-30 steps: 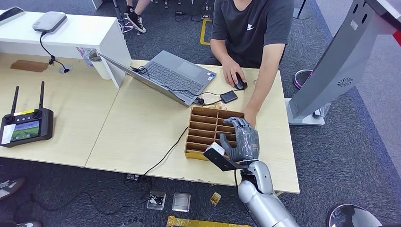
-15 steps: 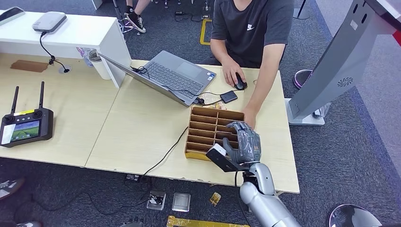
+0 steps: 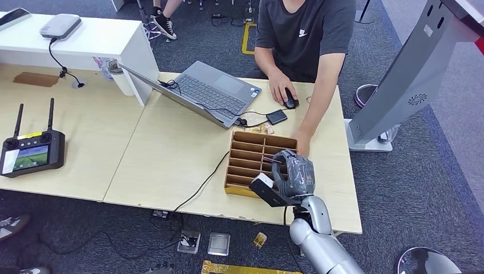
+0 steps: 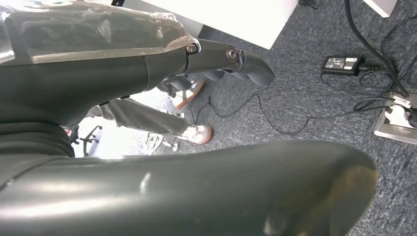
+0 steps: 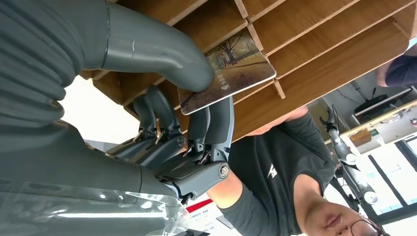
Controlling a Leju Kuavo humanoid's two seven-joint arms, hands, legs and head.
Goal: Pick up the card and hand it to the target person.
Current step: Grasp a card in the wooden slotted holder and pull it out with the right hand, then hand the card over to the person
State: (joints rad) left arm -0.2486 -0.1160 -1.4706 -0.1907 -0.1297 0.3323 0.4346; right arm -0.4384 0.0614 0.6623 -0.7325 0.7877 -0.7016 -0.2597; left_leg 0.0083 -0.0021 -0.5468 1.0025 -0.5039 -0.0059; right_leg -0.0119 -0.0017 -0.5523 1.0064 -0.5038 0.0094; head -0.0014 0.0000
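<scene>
Right hand [image 3: 293, 174] over the tabletop [image 3: 171, 154] pinches the card [image 5: 227, 72] between thumb and fingers, at the wooden divider box [image 3: 246, 161]. Left hand [image 4: 147, 98] hangs above carpet; its fingers look curled, holding nothing.

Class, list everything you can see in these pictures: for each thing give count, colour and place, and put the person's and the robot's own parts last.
card: one, brown printed picture, pinched in the right hand over the organiser
organiser: one, brown wood, slotted, on the table's near right
laptop: one, grey, open, far side
mouse: one, black, under the person's hand
remote controller: one, black, two antennas, left table
table: one, light wood
person: one, dark grey shirt, seated behind the table
left hand: one, dark grey, above carpet
right hand: one, grey, holds the card
</scene>
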